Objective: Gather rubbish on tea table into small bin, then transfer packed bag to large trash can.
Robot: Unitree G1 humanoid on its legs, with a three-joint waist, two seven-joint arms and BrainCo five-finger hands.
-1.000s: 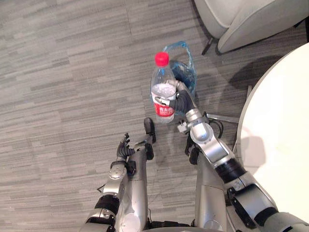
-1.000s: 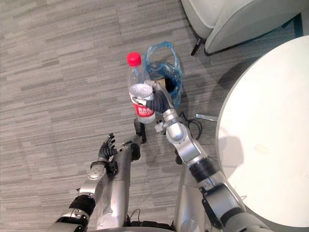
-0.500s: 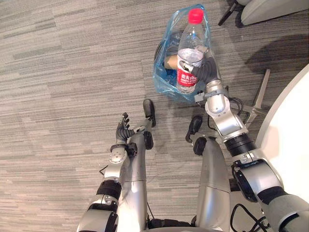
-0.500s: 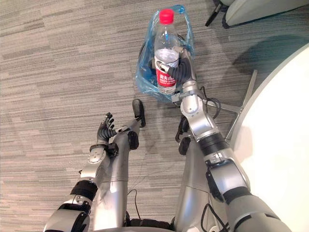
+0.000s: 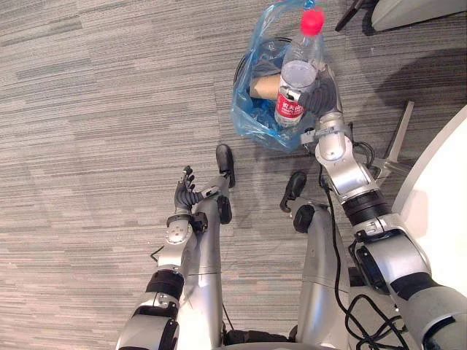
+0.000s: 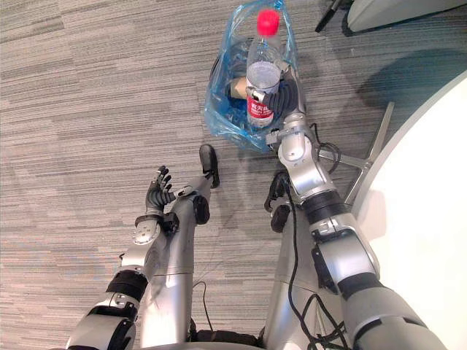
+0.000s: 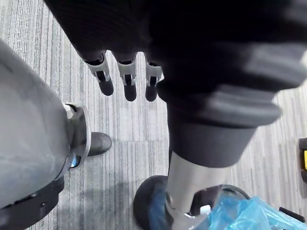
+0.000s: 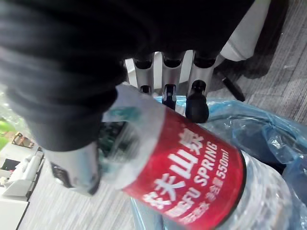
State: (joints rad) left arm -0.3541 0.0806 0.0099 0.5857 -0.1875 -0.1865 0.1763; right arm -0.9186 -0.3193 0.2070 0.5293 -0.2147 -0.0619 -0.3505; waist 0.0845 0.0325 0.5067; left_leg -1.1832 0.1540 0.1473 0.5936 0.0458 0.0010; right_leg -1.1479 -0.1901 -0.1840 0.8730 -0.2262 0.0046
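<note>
A Unitree G1 humanoid's right hand (image 5: 322, 93) holds a clear plastic water bottle (image 5: 298, 73), fingers and thumb wrapped round its red label, directly over the open mouth of a small bin (image 5: 246, 67). The bin is lined with a blue bag (image 5: 252, 120) and stands on the grey carpeted floor (image 5: 109, 109), off the rim of the white tea table (image 6: 427, 197). The bottle is close to upright, red cap (image 5: 312, 20) uppermost, its base at or just inside the bag's opening and not yet let go. A tan rolled or cup-like piece of rubbish (image 5: 264, 86) already lies in the bag beside it. The left hand (image 5: 185, 195) hangs low over the floor at the robot's side, well apart from the bin, fingers loosely extended and holding nothing.

The gathering stage appears well along: one item is binned, the bottle is about to follow, and the visible edge of the tabletop carries no rubbish, though most of the table is out of frame. Releasing the bottle, closing and lifting the bag, and carrying it to the large trash can all remain.
</note>
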